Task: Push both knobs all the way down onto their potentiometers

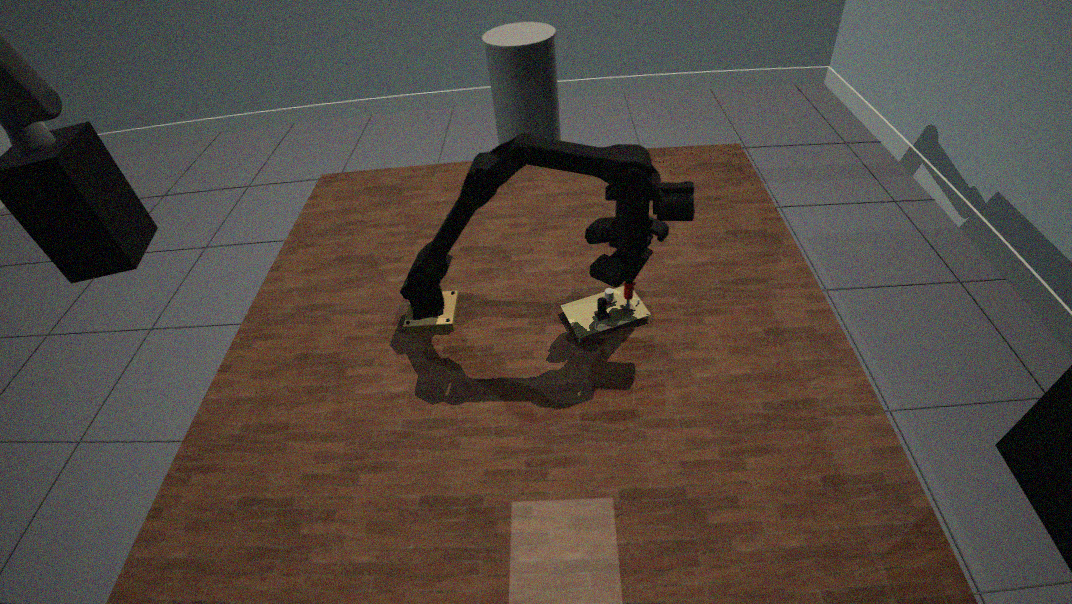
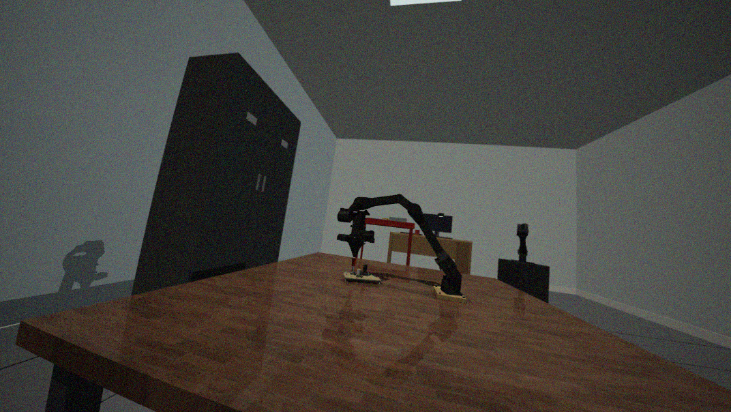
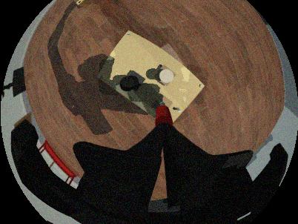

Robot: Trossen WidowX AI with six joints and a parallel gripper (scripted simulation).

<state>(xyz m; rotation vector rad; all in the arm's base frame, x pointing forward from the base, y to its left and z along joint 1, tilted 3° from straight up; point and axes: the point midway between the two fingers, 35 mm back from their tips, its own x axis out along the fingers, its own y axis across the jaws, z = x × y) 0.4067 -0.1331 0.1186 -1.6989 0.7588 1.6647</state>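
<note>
Brown table (image 1: 562,450) (image 2: 358,332) (image 3: 222,48), grey room (image 1: 225,75) (image 2: 434,174) (image 3: 290,126): shut, empty fingers (image 1: 630,279) (image 2: 354,256) apparently touch the red knob (image 1: 628,291) (image 2: 353,262) (image 3: 163,116).

Black arm arched over the brown table (image 2: 317,327), claw (image 2: 354,258) above the pale board (image 2: 362,277).

An office-like workroom — desk (image 2: 463,250), monitor (image 2: 444,224), tall cabinet (image 2: 215,179).
</note>
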